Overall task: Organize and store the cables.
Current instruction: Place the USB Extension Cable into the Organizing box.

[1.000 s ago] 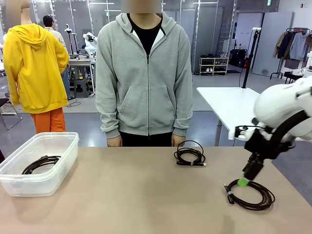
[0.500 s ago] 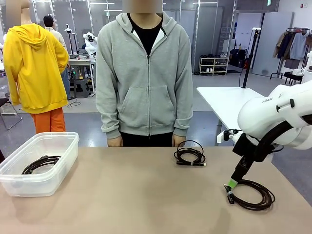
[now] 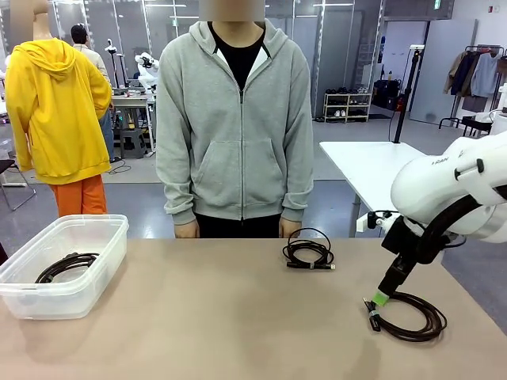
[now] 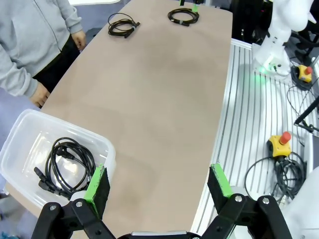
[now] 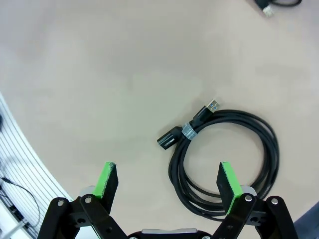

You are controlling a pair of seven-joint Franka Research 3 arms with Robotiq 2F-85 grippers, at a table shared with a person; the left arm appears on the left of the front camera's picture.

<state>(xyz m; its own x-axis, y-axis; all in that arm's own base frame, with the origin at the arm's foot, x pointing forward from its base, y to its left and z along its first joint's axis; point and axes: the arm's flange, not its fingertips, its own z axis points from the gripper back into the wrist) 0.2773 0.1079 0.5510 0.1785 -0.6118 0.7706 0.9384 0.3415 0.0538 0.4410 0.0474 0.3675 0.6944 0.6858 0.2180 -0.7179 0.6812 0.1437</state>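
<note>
Tan tabletop [image 3: 198, 317], right tool [image 3: 383, 298] agape over coiled cable [image 3: 434, 320].

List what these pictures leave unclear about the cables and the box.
- Front view: the cloudy wall of the box blurs the cable inside; how many cords lie there is unclear.
- Right wrist view: the far cable is cut off by the top edge.
- Front view: whether the right gripper touches the near cable is too small to tell.

We hold our right tool [image 3: 382, 299] low, fingers spread wide, right arm [image 3: 447, 186] slanting up behind it; our left tool [image 4: 157, 181] gapes likewise.
</note>
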